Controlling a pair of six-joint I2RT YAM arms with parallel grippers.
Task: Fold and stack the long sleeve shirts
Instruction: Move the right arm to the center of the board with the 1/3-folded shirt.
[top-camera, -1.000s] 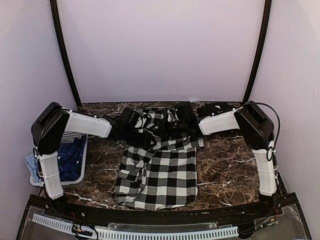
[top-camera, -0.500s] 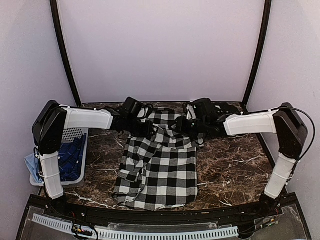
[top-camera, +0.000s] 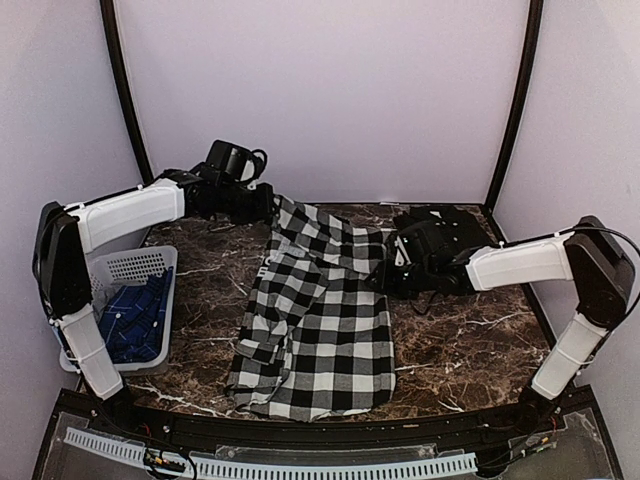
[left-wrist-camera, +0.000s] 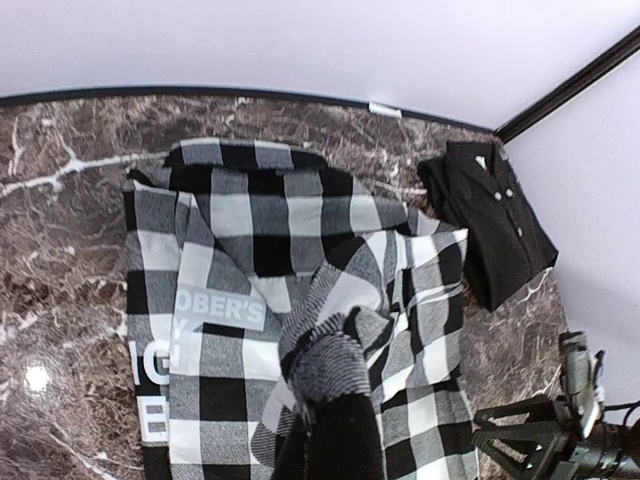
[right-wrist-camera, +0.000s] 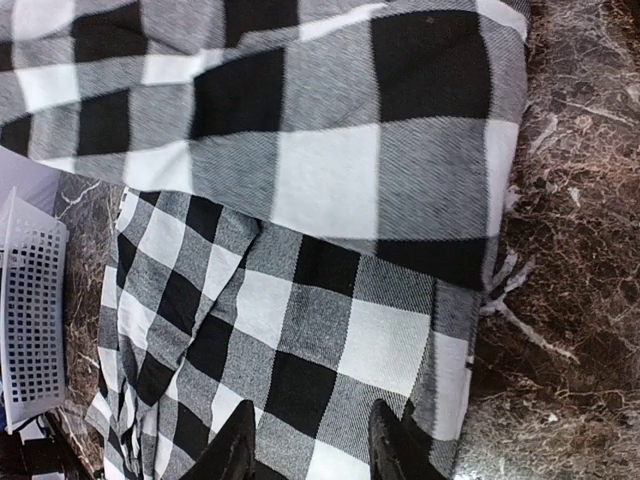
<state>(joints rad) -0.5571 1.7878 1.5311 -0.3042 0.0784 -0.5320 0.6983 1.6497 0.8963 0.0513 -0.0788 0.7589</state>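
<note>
The black-and-white check shirt (top-camera: 320, 330) lies on the marble table, its far part lifted toward the back left. White block letters (left-wrist-camera: 220, 305) show on it. My left gripper (top-camera: 268, 202) is raised at the back and shut on a bunch of the check cloth (left-wrist-camera: 335, 365). My right gripper (top-camera: 385, 275) sits low at the shirt's right edge. In the right wrist view it (right-wrist-camera: 312, 440) is open, its fingertips (right-wrist-camera: 240, 440) apart over flat check cloth (right-wrist-camera: 330, 340), holding nothing. A folded black shirt (top-camera: 440, 225) lies at the back right and also shows in the left wrist view (left-wrist-camera: 490, 215).
A white perforated basket (top-camera: 140, 268) with blue cloth (top-camera: 135, 320) in it stands at the table's left edge; its wall also shows in the right wrist view (right-wrist-camera: 30, 310). Bare marble (top-camera: 460, 340) lies right of the check shirt. Walls close in behind.
My left gripper has risen and moved back and left, pulling the shirt's far part up with it. My right gripper has moved right and down to the shirt's right edge.
</note>
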